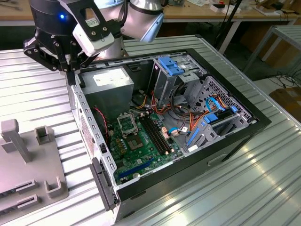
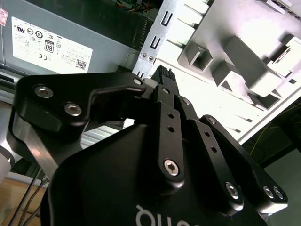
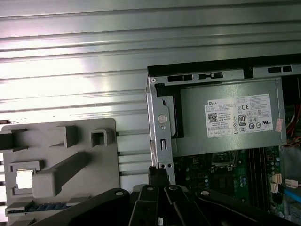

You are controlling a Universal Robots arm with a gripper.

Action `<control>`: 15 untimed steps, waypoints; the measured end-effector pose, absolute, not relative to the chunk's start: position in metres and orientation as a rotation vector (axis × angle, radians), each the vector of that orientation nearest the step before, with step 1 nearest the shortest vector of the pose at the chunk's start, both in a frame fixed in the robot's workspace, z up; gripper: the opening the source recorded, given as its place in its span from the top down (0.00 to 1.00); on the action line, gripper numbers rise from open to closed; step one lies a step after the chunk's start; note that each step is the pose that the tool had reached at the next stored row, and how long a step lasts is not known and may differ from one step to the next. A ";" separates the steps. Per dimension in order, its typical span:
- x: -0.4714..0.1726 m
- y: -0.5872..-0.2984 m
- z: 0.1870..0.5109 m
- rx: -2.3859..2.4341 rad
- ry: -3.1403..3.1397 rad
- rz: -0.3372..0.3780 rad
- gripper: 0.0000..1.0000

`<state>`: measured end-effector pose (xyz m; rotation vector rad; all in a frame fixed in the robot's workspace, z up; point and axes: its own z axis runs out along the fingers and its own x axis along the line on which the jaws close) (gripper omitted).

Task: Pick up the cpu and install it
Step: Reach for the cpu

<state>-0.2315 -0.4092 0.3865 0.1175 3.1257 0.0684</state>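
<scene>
The cpu [image 3: 24, 179] is a small pale silver square lying in a pocket of the grey holder plate [image 3: 84, 188], outside the computer case. My gripper [image 3: 158, 176] hangs over the case's metal side wall [image 3: 159, 127], next to the power supply, with its black fingers pressed together and nothing between them. In the exterior view the gripper [image 1: 70, 75] sits at the case's back corner on that view's left. The silver-framed socket [image 1: 127, 123] lies uncovered on the green motherboard [image 1: 141, 155] inside the case. The fingertips [image 2: 162, 77] also meet in the second wrist view.
The big grey power supply [image 1: 110, 84] with a white label fills the case corner beside the gripper. Drive cages, blue brackets [image 1: 170, 66] and cable bundles [image 1: 183, 117] crowd the exterior view's right side of the case. The holder plate [image 1: 33, 165] carries upright posts. Everything rests on a ribbed metal table [image 1: 225, 188].
</scene>
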 end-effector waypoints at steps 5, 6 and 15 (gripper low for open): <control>-0.233 -0.409 0.385 0.118 3.128 0.068 0.89; -0.234 -0.409 0.385 0.118 3.128 0.068 0.89; -0.235 -0.409 0.385 0.118 3.129 0.068 0.89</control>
